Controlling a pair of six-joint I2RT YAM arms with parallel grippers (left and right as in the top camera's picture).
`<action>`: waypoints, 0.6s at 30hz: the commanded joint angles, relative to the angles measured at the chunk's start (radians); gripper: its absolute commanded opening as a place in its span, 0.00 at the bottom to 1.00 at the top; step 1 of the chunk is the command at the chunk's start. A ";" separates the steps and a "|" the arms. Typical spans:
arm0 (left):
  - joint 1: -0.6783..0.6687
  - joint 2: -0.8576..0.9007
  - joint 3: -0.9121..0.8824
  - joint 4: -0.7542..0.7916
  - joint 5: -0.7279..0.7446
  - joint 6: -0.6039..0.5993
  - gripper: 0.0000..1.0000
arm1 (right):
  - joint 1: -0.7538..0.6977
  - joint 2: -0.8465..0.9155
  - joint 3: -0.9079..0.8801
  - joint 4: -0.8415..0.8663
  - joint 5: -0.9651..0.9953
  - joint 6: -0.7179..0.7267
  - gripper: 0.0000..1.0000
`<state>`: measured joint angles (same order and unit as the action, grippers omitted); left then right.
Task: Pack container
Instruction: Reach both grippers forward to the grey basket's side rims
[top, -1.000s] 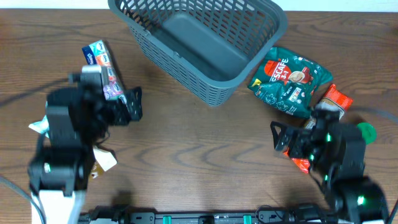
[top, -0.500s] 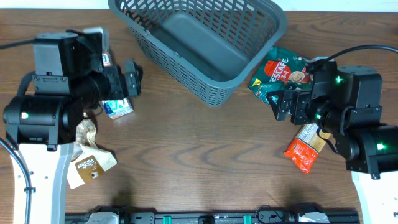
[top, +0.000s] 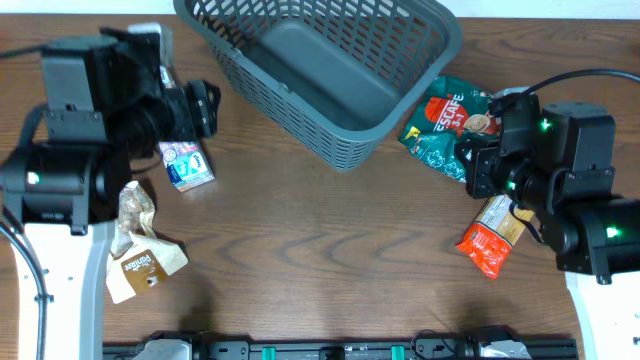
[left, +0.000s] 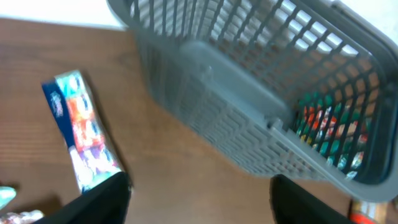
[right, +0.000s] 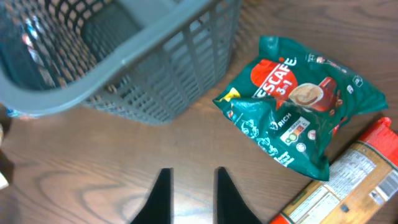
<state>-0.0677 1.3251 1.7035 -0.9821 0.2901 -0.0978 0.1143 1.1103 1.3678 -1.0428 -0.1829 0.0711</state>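
The container (top: 350, 140) is a dark grey lattice basket at the back centre, tilted and with nothing in it; it also fills the left wrist view (left: 236, 124) and shows in the right wrist view (right: 143, 81). My left gripper (top: 205, 108) hangs left of it, jaws wide apart and holding nothing (left: 198, 186). A blue and white pack (top: 185, 165) (left: 81, 130) lies just below it. My right gripper (top: 472, 165) (right: 191, 174) hovers over bare table right of the basket, its fingers drawn close together on nothing, beside a green coffee bag (top: 455, 125) (right: 298, 106).
An orange-red packet (top: 490, 235) (right: 348, 180) lies in front of the green bag, partly under my right arm. A beige crumpled bag (top: 140, 255) rests at the front left. The table's middle, in front of the basket, is bare wood.
Both arms came up a little and moved slightly back near the basket's sides. Since then the right fingers have drawn together and the left jaws have narrowed a little.
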 joint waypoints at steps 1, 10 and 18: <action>-0.001 0.072 0.102 0.005 0.012 0.011 0.56 | -0.002 0.032 0.063 0.002 0.002 -0.001 0.01; -0.021 0.256 0.245 0.109 0.013 0.010 0.27 | 0.105 0.121 0.098 0.002 -0.005 0.002 0.01; -0.024 0.333 0.245 0.159 0.012 0.011 0.06 | 0.297 0.146 0.098 0.007 0.003 0.002 0.01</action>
<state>-0.0902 1.6363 1.9274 -0.8295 0.2893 -0.0956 0.3523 1.2560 1.4479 -1.0370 -0.1841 0.0719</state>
